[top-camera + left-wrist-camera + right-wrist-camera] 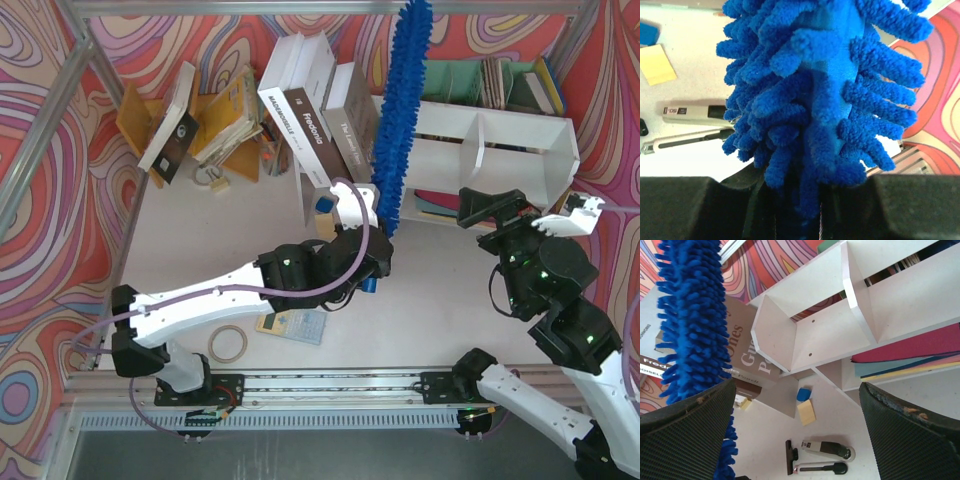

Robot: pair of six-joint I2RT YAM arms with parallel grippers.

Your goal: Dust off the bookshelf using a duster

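The duster (400, 110) is a long fluffy blue brush standing up in front of the left end of the white bookshelf (500, 150). My left gripper (372, 240) is shut on the duster's base, and the blue handle end pokes out below it. In the left wrist view the duster head (815, 85) fills the frame, pinched between the dark fingers of my left gripper (807, 210). My right gripper (538, 212) hovers open in front of the bookshelf's right half, holding nothing. The right wrist view shows the bookshelf (840, 325), with the duster (690, 325) at the left beside my right gripper (795, 405).
Books (310, 110) lean against the bookshelf's left end. An orange rack (230, 120) stands at the back left and a teal organizer (470, 80) behind the shelf. Coloured folders (910, 352) lie in the lower level. A tape ring (228, 343), booklet (290, 325), stapler (830, 449) and sticky notes (806, 412) are on the table.
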